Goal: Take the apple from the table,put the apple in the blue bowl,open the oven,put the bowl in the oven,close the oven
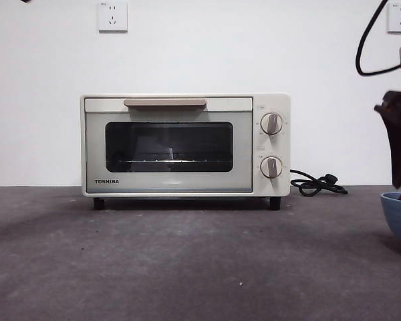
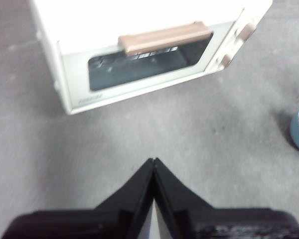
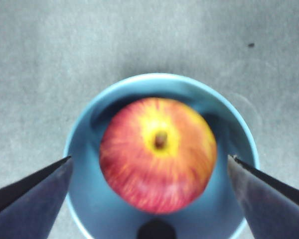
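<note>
the right gripper (image 3: 149, 164) is hanging wide open and empty over the apple (image 3: 158, 154) sitting in the blue bowl (image 3: 89, 134), which looks smooth, likely slippery, best pinched at its rim.

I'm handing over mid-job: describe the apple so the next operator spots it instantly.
Start at the cream oven against the wall, then look to the table's right edge in the front view, where the blue bowl sits under the open right gripper. The apple lies inside it: the only red thing, yellow around its stem.
</note>
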{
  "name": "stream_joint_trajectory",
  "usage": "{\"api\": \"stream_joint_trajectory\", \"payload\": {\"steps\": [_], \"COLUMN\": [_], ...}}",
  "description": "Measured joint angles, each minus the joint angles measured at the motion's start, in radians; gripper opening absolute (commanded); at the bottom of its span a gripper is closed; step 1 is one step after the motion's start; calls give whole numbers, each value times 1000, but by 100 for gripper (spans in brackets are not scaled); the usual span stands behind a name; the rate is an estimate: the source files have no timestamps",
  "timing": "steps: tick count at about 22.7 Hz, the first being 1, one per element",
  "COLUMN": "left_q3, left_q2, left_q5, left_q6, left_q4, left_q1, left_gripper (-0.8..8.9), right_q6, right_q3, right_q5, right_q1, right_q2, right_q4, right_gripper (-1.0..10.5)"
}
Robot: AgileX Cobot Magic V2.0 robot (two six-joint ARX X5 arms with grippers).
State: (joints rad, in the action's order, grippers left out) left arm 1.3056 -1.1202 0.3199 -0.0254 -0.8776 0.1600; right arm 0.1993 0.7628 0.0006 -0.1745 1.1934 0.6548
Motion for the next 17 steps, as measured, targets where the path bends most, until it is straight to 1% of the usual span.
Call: {"api": "stream_joint_trajectory", "payload": {"steps": [2,4,6,7,8,11,12,17], "left_q3": [0,0,0,0,0,9,21,101], "left_q2": [-44,-98,-163,-200,-221,-295,-323,-438], "left_q5": [18,89,166,194,208,249,254,257], "left_q6": [0,13,54,81,97,151,166,195], "left_q4": [64,144,240,294,325,397,409,438], "left_q1": [0,0,0,0,0,0,0,5], "left_gripper": [-5,-5,-5,-5,-6,-6,-5,-5], "right_q6": [0,0,-1,0,-1,-1,0,0], "right_q3": [47,108,157,169,173,174,174,174], "right_q5": [0,0,0,0,0,-2,-2,-9], "right_q1": [-1,-1,-1,-1,-1,-1,-1,-1], "right_q2": [-29,-79,-130,-161,-177,-235,-255,-366], "right_q4": [38,92,157,193,214,290,316,385], "right_gripper": [759,753,726,600,498,40,-14,-8]}}
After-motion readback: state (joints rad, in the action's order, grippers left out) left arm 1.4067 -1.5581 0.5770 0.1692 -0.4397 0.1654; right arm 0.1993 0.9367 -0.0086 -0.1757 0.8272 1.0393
